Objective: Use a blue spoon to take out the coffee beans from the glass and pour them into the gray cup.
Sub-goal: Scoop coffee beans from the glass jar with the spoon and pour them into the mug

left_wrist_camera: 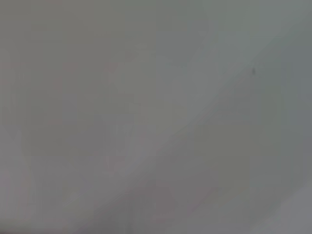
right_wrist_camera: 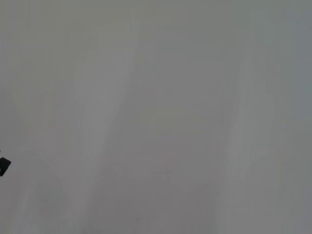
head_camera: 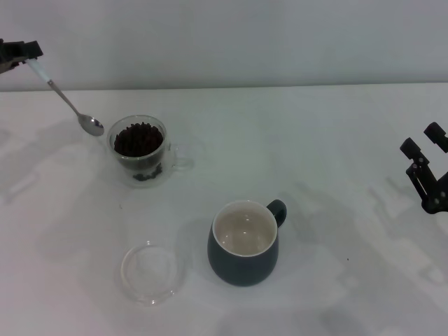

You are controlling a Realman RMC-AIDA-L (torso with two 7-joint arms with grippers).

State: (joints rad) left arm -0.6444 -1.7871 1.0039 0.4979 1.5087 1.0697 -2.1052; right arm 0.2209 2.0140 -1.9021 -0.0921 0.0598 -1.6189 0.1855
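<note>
Left hand, far left: clamped on spoon handle; shaft slants down toward glass of beans, bowl just beside its rim. Right hand: parked, fingers spread, empty.

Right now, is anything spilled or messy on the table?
No spill shows. The coffee beans sit heaped in the glass, the gray cup stands upright and empty, and a clear glass dish lies flat. The left gripper holds the blue spoon tilted beside the glass.
</note>
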